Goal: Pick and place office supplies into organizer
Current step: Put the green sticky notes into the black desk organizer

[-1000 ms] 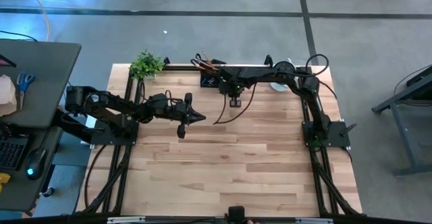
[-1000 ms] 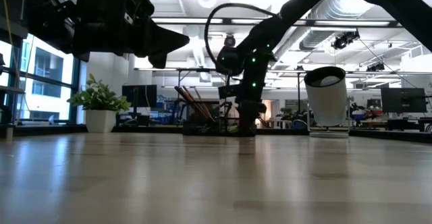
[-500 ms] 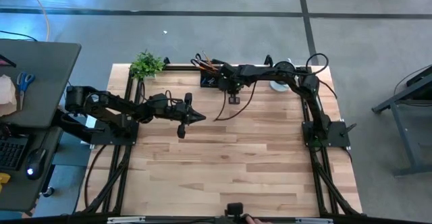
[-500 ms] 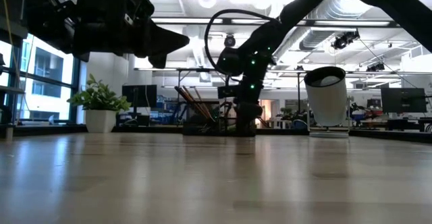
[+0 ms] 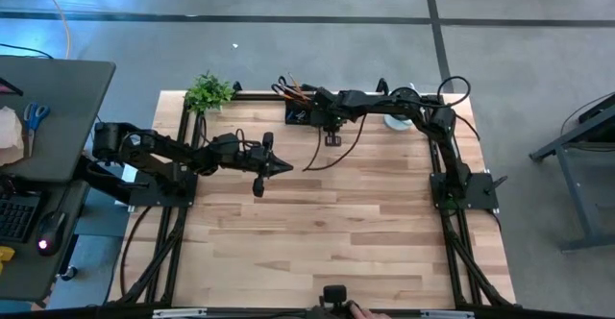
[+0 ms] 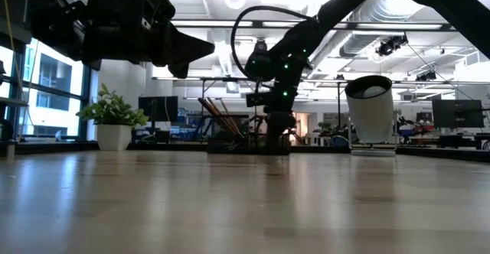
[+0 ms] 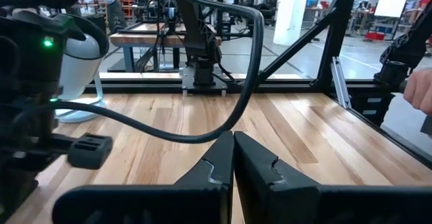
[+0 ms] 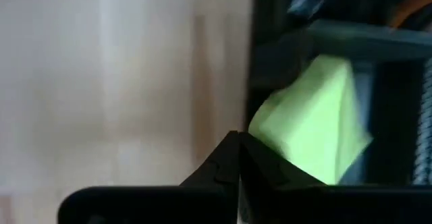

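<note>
The black organizer (image 5: 299, 115) stands at the table's far edge, with pencils and black scissors (image 5: 287, 88) sticking up out of it. A lime-green sticky-note pad (image 8: 312, 119) lies tilted against the organizer's dark walls (image 8: 337, 34). My right gripper (image 8: 236, 140) is shut and points steeply down, its tips at the pad's near corner, right beside the organizer (image 6: 230, 144). My left gripper (image 5: 288, 166) hangs shut and level above the middle left of the table, with nothing in it (image 7: 233, 140). My right gripper has its shut fingertips (image 8: 251, 158) right at the sticky-note pad's corner (image 8: 260, 124). I cannot tell whether they touch it. The pad shows beyond the right finger's outer side, not between the fingers.
A small potted plant (image 5: 209, 92) stands at the far left corner. A white lamp (image 6: 369, 109) stands at the far edge, right of the organizer. A black cable (image 5: 332, 156) loops below my right arm. Bare wood (image 5: 336, 233) fills the table's middle and near half.
</note>
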You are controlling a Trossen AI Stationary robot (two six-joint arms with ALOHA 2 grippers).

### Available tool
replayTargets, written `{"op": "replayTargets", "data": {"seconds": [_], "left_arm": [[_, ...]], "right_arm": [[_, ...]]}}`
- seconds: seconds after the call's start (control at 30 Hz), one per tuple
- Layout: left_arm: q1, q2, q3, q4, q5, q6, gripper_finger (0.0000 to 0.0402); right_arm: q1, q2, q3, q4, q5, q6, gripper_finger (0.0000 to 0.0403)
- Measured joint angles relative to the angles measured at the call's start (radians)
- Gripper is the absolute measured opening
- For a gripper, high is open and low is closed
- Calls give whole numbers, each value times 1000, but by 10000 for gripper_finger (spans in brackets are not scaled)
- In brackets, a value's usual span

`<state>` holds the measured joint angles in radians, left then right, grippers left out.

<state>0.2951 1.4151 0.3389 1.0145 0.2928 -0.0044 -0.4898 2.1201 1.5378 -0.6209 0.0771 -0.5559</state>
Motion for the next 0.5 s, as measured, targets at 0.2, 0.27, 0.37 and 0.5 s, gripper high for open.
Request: {"op": "replayTargets", "data": {"seconds": [0.2, 0.27, 0.37, 0.5], "left_arm": [[0, 0, 0, 0, 0, 0, 3], [0, 0, 0, 0, 0, 0, 2], [0, 0, 0, 0, 0, 0, 1], [0, 0, 0, 0, 1, 0, 2]], "right_arm": [[-4, 0, 0, 71, 26, -19, 2], [-4, 0, 0, 66, 18, -19, 2], [-2, -4, 0, 14, -45, -24, 2], [7, -15, 0, -66, -92, -28, 2]]}}
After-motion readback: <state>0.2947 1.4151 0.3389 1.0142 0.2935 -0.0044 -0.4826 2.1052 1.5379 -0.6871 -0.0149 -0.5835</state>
